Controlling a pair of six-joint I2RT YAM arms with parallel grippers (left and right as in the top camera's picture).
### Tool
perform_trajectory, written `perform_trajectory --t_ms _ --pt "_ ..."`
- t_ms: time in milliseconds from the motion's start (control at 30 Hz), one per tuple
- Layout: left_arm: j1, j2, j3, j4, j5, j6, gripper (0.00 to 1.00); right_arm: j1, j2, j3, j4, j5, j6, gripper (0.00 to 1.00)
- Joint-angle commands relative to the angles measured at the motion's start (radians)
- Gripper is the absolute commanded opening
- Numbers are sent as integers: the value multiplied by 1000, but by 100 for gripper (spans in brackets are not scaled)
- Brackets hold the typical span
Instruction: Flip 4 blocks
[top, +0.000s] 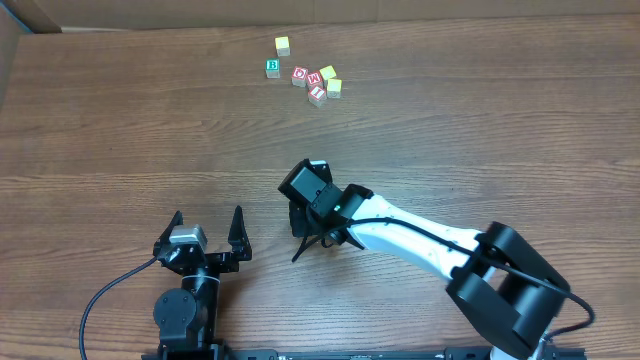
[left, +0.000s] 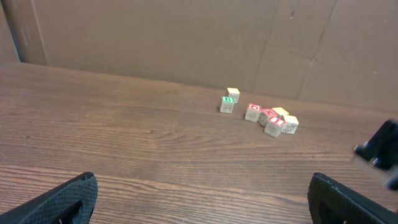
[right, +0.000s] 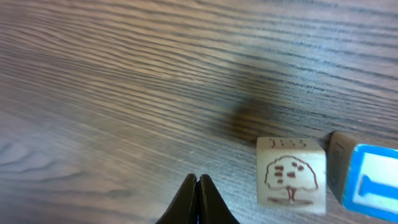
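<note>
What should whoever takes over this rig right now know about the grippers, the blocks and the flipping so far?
Left gripper: open, empty, away from the blocks.
Right gripper: shut on nothing.
Blocks: a cluster at the far side; a tree-picture block and a blue-framed block side by side, close to the right gripper's tips.
Done: completed flips cannot be told from these views.
Left: check faces, then flip whatever remains of four.

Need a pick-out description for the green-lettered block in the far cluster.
On the brown wood-grain table, a cluster of small wooden cubes lies at the far side near the cardboard wall. The green-lettered block sits at its left end, just nearer than a lone yellow-topped cube. It alone shows a green-framed letter; neighbours show red or yellow.
</note>
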Motion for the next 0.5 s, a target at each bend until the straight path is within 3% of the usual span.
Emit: perform_trajectory --t_ms 0,467 --pt "-5 -10 -4 -2 -6 22 100 8 35 -11 6 40 0 4" --pt "-5 -10 -4 -2 -6 22 100 8 37 -11 6 163 -4 4"
